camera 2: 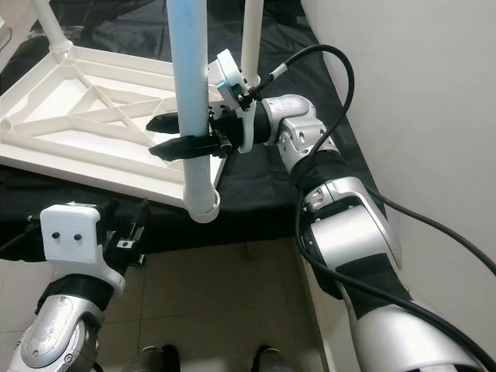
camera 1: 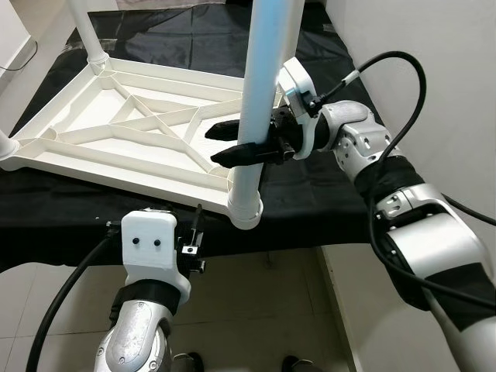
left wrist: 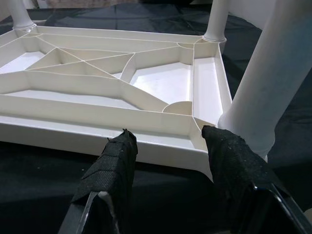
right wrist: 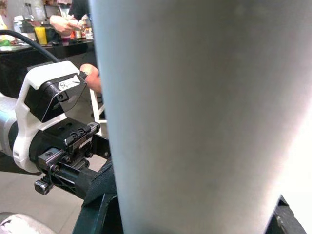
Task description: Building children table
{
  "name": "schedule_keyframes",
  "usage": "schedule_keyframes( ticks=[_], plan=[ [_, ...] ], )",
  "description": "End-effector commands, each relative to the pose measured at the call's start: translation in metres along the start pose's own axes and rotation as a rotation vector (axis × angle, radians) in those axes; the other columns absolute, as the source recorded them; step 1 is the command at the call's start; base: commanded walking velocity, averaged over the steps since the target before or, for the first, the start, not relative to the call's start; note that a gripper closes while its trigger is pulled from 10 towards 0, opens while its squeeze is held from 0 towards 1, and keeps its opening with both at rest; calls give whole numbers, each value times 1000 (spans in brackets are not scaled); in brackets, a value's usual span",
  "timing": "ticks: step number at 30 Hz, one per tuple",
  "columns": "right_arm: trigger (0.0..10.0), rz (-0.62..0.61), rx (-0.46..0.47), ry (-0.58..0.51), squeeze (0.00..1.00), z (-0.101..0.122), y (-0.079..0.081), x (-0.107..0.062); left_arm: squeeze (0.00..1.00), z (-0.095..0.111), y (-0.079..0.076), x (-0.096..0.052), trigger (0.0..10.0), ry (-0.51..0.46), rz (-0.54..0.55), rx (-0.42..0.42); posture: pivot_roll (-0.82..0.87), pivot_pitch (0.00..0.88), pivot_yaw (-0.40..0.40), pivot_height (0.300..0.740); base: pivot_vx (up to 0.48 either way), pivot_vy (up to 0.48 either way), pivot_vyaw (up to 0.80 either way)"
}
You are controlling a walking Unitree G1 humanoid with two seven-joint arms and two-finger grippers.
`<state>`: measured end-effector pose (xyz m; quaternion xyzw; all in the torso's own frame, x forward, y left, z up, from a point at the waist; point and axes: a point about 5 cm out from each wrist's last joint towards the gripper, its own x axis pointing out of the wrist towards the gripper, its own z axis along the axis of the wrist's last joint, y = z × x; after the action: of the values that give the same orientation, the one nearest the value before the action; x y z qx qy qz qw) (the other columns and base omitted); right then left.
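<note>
A white plastic table top (camera 1: 116,172) lies upside down on a black cloth, its ribbed underside facing up. At its near right corner a white table leg (camera 1: 260,93) stands upright in its socket. My right gripper (camera 1: 222,145) reaches in from the right, its two black fingers clamped on either side of that leg; the leg (right wrist: 195,117) looms close in the right wrist view. My left gripper (camera 2: 125,213) sits low in front of the table's near edge and is open. Its fingers (left wrist: 114,161) point at the front rim (left wrist: 146,131), apart from it.
Other legs stand at the back left (camera 1: 85,27) and back right (camera 2: 252,31) corners. The black cloth (camera 1: 77,217) covers a low platform. A white wall (camera 1: 434,62) is close on the right, with tiled floor (camera 1: 256,310) below. A person (right wrist: 73,19) stands far behind.
</note>
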<state>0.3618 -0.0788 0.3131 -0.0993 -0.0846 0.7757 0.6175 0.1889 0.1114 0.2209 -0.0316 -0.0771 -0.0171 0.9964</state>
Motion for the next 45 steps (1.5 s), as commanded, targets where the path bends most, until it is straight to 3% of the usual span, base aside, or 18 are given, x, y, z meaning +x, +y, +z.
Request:
schedule_keyframes(
  ticks=[1, 14, 21, 29, 35, 40, 42, 43, 45],
  plan=[
    [10000, 28, 66, 39, 0, -16, 5, 0, 0, 0, 2, -3, 10000, 6, 11, 2, 75, 276, -12, 740, 0, 0, 0],
    [10000, 35, 83, 121, 0, -28, 7, -1, 0, 0, 0, -2, 10000, 3, 2, 7, 73, 263, -10, 740, 0, 0, 0],
    [10000, 61, 99, 63, 0, -23, 8, 5, 0, 0, 0, -2, 10000, 2, 3, 5, 73, 263, -10, 740, 0, 0, 0],
    [10000, 21, 144, 22, 0, -37, 3, 15, 0, 1, -1, -3, 10000, -4, 3, 14, 73, 261, -21, 740, 0, 0, 0],
    [10000, -123, 88, 59, 0, -43, -1, 9, 0, 1, 1, -1, 10000, -8, 7, 20, 65, 268, -25, 740, 0, 0, 0],
    [10000, -222, 100, 121, 0, -51, -4, 8, 0, 1, 2, 1, 10000, -13, 9, 23, 61, 266, -25, 740, 0, 0, 0],
    [10000, -412, 104, 195, 0, -60, -12, 8, 0, 2, 3, 2, 10000, -22, 11, 28, 59, 266, -26, 740, 0, 0, 0],
    [10000, -412, 104, 195, 0, -60, -12, 8, 0, 2, 3, 2, 10000, -22, 11, 28, 59, 266, -26, 740, 0, 0, 0],
    [10000, -574, 105, 240, 0, -64, -20, 7, 0, 3, 3, 3, 10000, -27, 14, 32, 60, 264, -25, 740, 0, 0, 0]
  ],
)
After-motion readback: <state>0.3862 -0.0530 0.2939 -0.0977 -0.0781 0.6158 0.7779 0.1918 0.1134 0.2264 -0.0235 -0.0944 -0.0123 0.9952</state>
